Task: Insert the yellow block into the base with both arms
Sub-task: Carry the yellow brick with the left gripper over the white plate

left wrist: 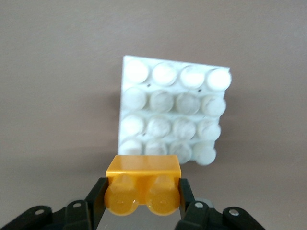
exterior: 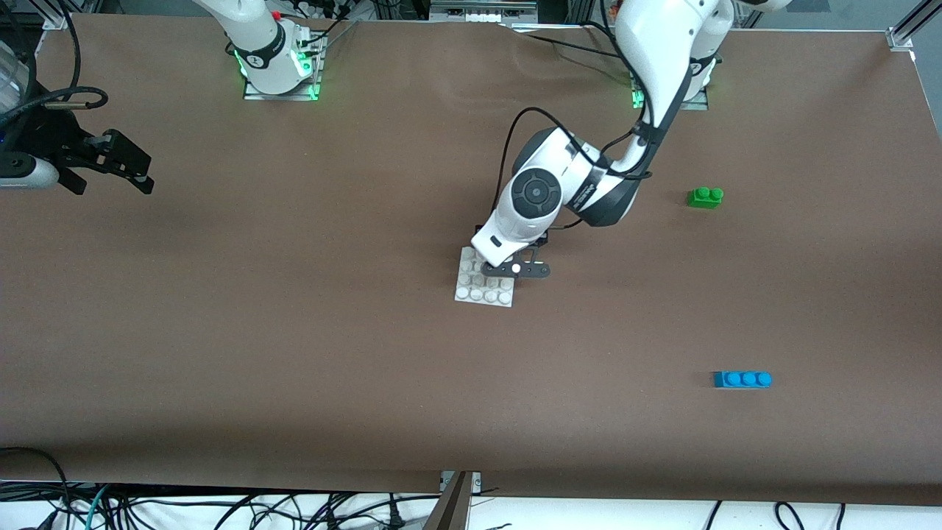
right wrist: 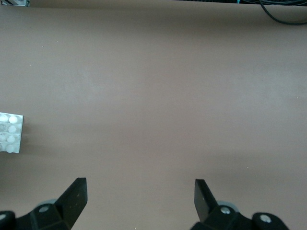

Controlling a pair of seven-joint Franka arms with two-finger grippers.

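Observation:
The yellow block (left wrist: 143, 184) is a small two-stud brick, and my left gripper (left wrist: 143, 195) is shut on it, one finger on each end. In the left wrist view the block hangs just off one edge of the base (left wrist: 172, 112), a white square plate with a 4x4 grid of studs. In the front view my left gripper (exterior: 510, 265) hovers over the base's (exterior: 483, 285) edge toward the left arm's end, and the hand hides the block. My right gripper (exterior: 146, 175) waits open over bare table at the right arm's end, with nothing between its fingers (right wrist: 76, 194).
A green two-stud brick (exterior: 705, 196) lies toward the left arm's end of the table. A blue three-stud brick (exterior: 742, 379) lies nearer the front camera at that same end. The base (right wrist: 10, 132) shows small at the edge of the right wrist view.

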